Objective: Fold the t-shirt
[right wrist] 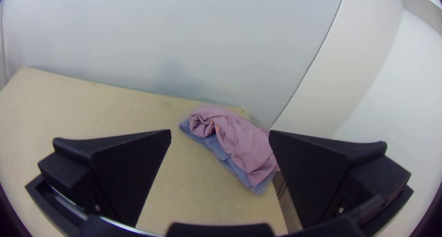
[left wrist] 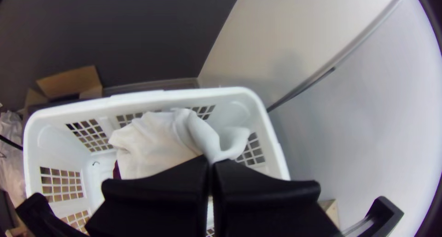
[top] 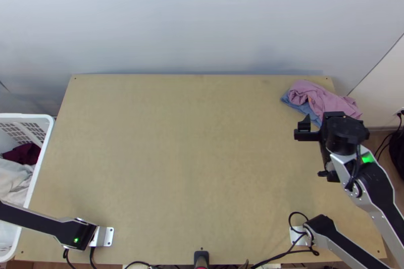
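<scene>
The left hand has its fingers together, clamped on a raised fold of the white cloth, which I take to be the t-shirt, though its bunched shape gives no clear sign of sleeves or neck. The cloth hangs in loose creases from that pinch and lies within the walls of the white basket, to the left of the tabletop. A bit of dark red cloth is in the basket too, close to the white one.

The right hand has its fingers well apart with nothing between them, above the right side of the tabletop. Beyond it, near the far right corner, a pink cloth lies bunched on top of a blue cloth.

The step in hand looks like fetching the shirt, so the folding itself is yet to begin. The next move calls for lifting it clear of the basket rim, carrying it over the middle of the tabletop and laying it down for both hands to spread. With so small a pinch, the cloth could slip, snag on the rim or drag the dark red piece along.
</scene>
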`<state>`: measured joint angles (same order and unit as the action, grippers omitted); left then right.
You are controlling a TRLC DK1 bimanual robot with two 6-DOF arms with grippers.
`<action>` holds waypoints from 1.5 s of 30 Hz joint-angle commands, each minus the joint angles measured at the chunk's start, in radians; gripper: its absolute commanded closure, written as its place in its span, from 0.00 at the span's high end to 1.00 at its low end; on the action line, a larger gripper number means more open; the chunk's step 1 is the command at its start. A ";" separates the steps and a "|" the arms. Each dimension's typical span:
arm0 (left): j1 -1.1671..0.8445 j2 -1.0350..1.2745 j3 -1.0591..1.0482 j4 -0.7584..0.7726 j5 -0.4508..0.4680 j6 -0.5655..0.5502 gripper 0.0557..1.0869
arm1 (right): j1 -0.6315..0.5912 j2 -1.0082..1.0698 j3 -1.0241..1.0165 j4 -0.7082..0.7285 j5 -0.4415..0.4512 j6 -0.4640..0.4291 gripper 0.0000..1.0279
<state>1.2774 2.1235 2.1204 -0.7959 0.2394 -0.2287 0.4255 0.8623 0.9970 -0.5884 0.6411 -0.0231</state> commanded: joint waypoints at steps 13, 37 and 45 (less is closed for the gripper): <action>-0.342 -0.790 -0.017 -0.043 0.086 0.003 0.04 | -0.001 -0.166 0.031 0.016 0.005 -0.080 0.96; -1.764 -0.899 -0.444 0.176 -0.397 -0.149 0.04 | -0.060 -0.229 0.066 0.022 0.035 -0.136 0.96; -2.087 -0.686 -0.464 0.264 -0.489 -0.098 0.04 | -0.128 -0.229 0.065 0.022 0.034 -0.135 0.96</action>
<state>-0.5262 1.2922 1.7000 -0.6003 -0.1730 -0.3637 0.3454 0.6353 1.0607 -0.5667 0.6769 -0.1581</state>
